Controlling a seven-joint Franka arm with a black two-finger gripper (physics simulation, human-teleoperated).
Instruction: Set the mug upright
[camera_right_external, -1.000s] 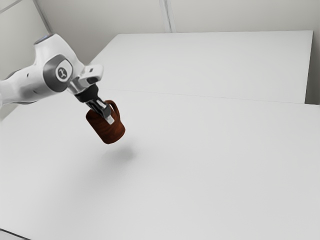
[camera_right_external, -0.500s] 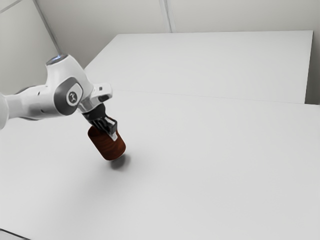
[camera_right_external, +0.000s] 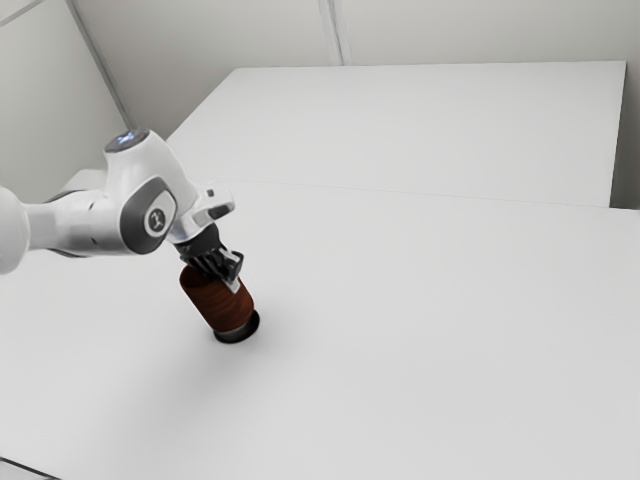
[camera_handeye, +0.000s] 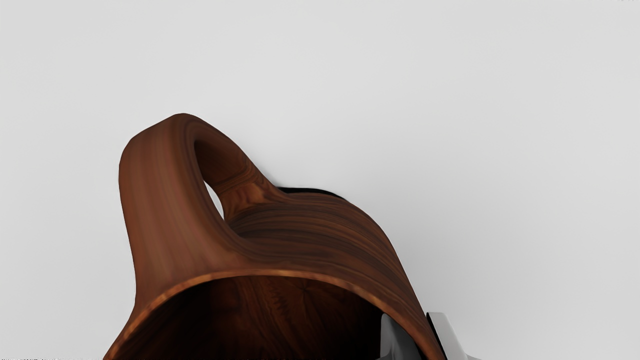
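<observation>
Wooden mug (camera_right_external: 218, 303) nearly down, but the lean worries me

So the mug's at about 8 o'clock from the middle of the exterior view, low over the table (camera_right_external: 450, 330), mouth tipped toward 11 and base toward 5. Gripper (camera_right_external: 234, 284) has its jaws narrow, pinching the wall near the rim: one finger (camera_handeye: 397, 336) inside, the other (camera_handeye: 445, 334) outside.

What could bite: let go at this tilt and I'd bet it topples toward 11, since only the base's low edge would be under it. Pushing straight down could also jam that edge and twist the wall in the pinch, maybe skidding the base toward 5. Can't honestly tell if the edge touches yet; the dark patch (camera_right_external: 237, 337) under it hides the contact.

Versus a second ago: arm and mug have both dropped, and the soft shadow that sat well below is now dark and tight under the base. Lean looks about the same. The handle (camera_handeye: 160, 200) stood out in the exterior view back then.
</observation>
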